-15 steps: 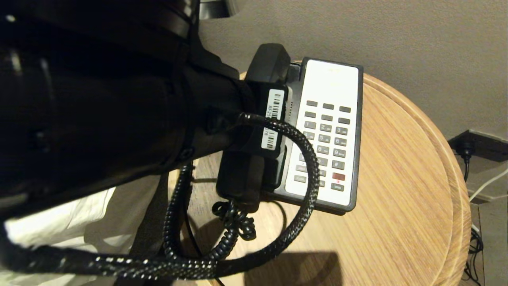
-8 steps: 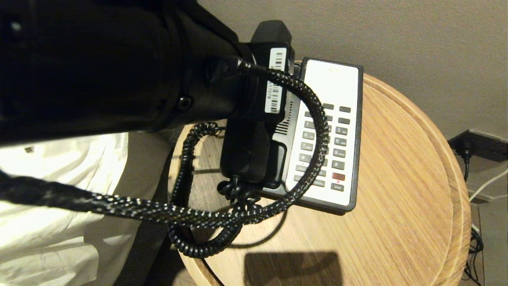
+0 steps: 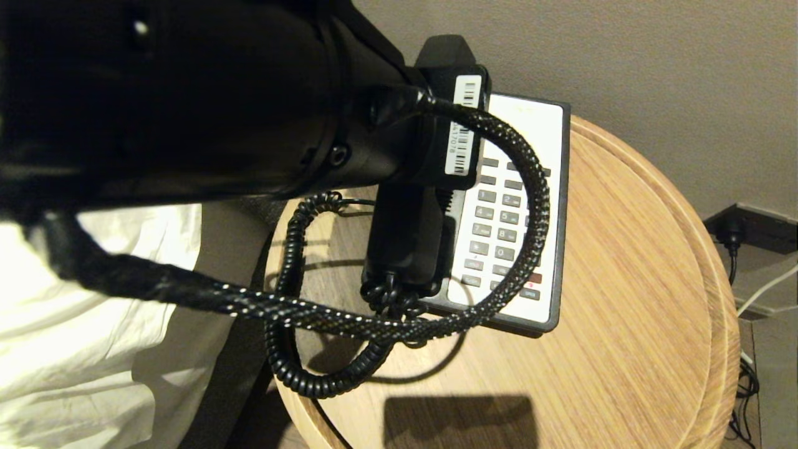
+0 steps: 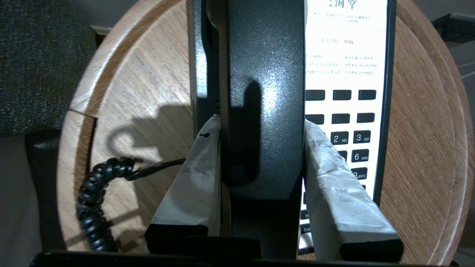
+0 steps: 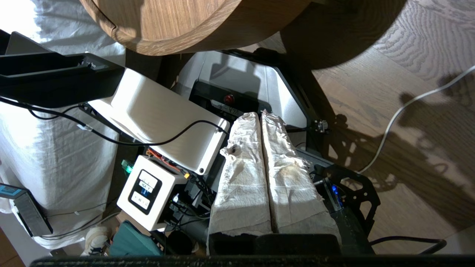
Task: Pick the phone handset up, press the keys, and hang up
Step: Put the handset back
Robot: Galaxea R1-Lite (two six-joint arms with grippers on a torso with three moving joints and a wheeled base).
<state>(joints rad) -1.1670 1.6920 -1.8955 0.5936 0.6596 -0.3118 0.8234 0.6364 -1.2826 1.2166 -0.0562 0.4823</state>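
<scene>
Now glossy black phone handset (image 4: 265, 92) (coiled cord trailing) clamped between left gripper (image 4: 261, 148) fingers.

Beneath my left gripper (image 4: 261, 141) stands a round wooden table (image 3: 629, 262) with a raised rim and visible grain. The phone base (image 3: 558, 206) lies flat on it, directly under my fingers, its cream faceplate upward and the keys (image 3: 502, 218) exposed. The coiled cord (image 3: 293, 274) rests on the tabletop beside the base, toward my wrist, looping near the table's edge. A seam splits the rim there.
</scene>
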